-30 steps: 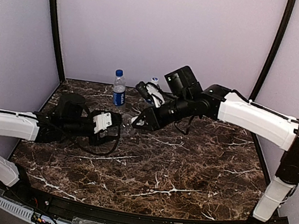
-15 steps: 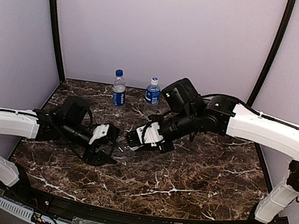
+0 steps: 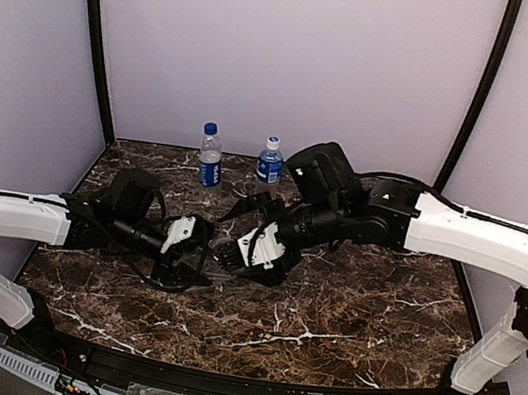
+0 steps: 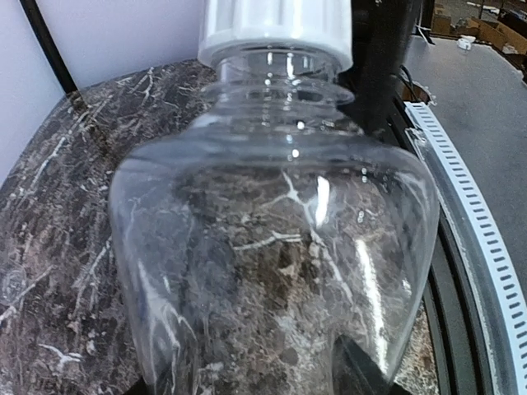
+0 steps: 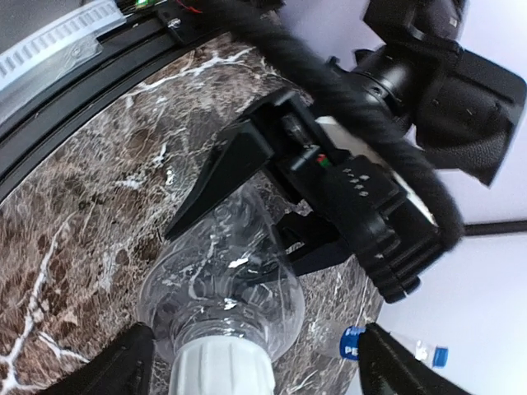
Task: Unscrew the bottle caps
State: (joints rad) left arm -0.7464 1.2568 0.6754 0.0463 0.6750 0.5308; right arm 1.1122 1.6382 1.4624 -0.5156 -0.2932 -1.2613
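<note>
Tabletop (image 3: pixel 348 303) of dark veined marble carried the same things as a second before, but the arms above it had shifted. The right arm (image 3: pixel 480 239), which a second earlier reached a little nearer the back wall, had come slightly forward over mid-table. The left arm (image 3: pixel 7 215) lay low along the left side and had pushed slightly forward and nearer to meet it.

The right gripper (image 5: pixel 262 374), clamped tight a second ago and half a second ago, had spread wide; its fingers stood on either side of the white cap (image 4: pixel 276 29), with no clear contact. The left gripper (image 3: pixel 200 248) was closed on the body of the unlabelled bottle (image 4: pixel 272 247), holding it on its side well above the marble, neck pointed at the right gripper. The white cap sat on that bottle's neck.

At the back two blue-labelled bottles stood upright, near each other. The blue-capped bottle (image 3: pixel 210 160) had kept its place. The white-capped bottle (image 3: pixel 269 165) stood free beside it, where a second earlier the right arm had covered that spot.
</note>
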